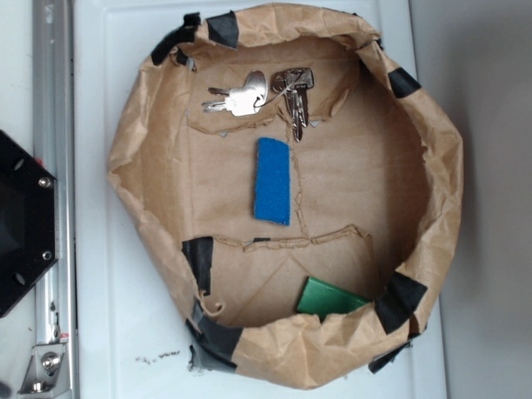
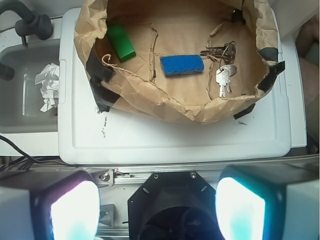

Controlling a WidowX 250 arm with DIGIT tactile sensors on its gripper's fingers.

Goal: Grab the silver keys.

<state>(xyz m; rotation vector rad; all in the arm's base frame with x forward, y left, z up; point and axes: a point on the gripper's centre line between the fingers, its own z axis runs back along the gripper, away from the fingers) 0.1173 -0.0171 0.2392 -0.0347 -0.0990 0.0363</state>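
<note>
The silver keys [image 1: 264, 94] lie on the floor of a crumpled brown paper bowl [image 1: 145, 150], near its far rim: pale round-headed ones to the left, darker square-headed ones to the right. The wrist view has the silver keys [image 2: 224, 70] at the right side of the paper bowl [image 2: 200, 112]. My gripper [image 2: 157, 207] hovers well back from the bowl, over the robot's black base. Its two fingers [image 2: 75, 210] stand wide apart with nothing between them. The exterior view does not show the gripper.
Also in the bowl are a blue sponge [image 1: 273, 180] in the middle and a green block [image 1: 329, 298] near the front rim. The bowl sits on a white tabletop [image 1: 108, 332]. A metal rail [image 1: 51, 108] and the black base [image 1: 21, 224] border the left. A grey bin [image 2: 30, 85] holds crumpled paper.
</note>
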